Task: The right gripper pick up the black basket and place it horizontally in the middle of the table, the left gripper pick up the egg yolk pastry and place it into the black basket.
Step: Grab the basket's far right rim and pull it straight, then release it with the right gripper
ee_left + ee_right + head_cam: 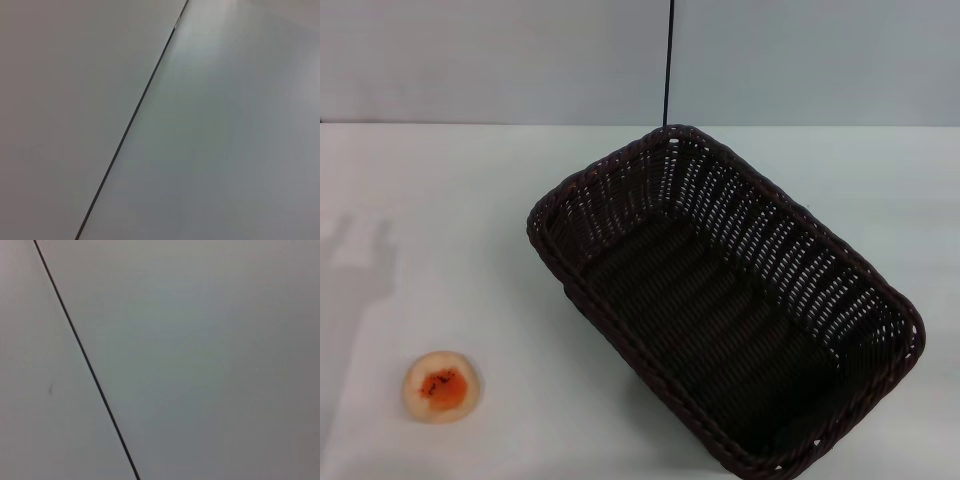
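Observation:
The black basket [725,300] lies on the white table [470,220], right of the middle, turned at a slant with one short end toward the far left and the other toward the near right. It is empty. The egg yolk pastry [441,386] sits on the table at the near left, well apart from the basket. Neither gripper shows in any view. Both wrist views show only a plain grey wall with a thin dark seam.
A grey wall stands behind the table's far edge, with a thin dark vertical seam [667,60] above the basket. A faint shadow [360,255] falls on the left part of the table.

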Controlling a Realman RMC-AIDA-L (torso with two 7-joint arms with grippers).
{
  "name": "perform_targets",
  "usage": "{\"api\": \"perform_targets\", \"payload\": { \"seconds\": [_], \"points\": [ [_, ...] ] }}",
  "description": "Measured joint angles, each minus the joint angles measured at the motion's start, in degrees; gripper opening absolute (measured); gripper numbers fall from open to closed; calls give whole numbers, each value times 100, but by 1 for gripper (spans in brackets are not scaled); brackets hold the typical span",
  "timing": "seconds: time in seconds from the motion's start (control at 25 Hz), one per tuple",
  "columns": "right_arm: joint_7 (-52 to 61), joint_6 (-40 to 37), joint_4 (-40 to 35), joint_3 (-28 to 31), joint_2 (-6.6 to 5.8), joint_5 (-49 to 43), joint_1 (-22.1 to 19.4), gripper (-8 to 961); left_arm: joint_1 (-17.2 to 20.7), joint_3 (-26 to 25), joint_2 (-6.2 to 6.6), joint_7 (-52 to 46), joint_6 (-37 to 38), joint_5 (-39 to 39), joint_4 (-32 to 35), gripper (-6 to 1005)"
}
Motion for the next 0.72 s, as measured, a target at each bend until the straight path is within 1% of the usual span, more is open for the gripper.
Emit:
{"api": "perform_targets", "payload": {
  "seconds": [0.12,0.2,0.28,0.36,0.4,0.44,0.52,0.56,0.6,0.64,0.72],
  "points": [
    [27,-20,55,-13,3,-6,-21,434,-76,-3,13,-1,-90,-1,198,454],
    [189,-228,219,-56,-2,-9,-108,434,-114,-4,14,-37,-120,-2,346,564],
    [272,-326,232,-101,-3,-11,-135,435,-119,-4,14,-99,-134,-4,387,674],
    [512,-497,212,-238,-5,-17,-197,435,-121,-4,14,-127,-138,-5,397,675],
    [841,-644,107,-456,-25,-32,-248,435,-126,-4,14,-163,-139,-5,406,676],
    [841,-644,107,-456,-25,-32,-248,435,-126,-4,14,-163,-139,-5,406,676],
    [1186,-750,-125,-764,-71,-94,-287,434,-126,-4,17,-212,-129,-6,407,677],
    [1390,-813,-292,-938,-108,-159,-297,434,-124,-4,17,-253,-118,-6,408,677],
    [1876,-932,-810,-1275,-177,-467,-309,436,-111,-4,18,-334,-104,-6,419,678],
    [1876,-932,-810,-1275,-177,-467,-309,437,-111,-4,18,-334,-104,-6,419,678],
    [2458,-1022,-1367,-1522,-256,-885,-284,440,-86,-9,19,-379,-90,-11,434,680]
  ]
}}
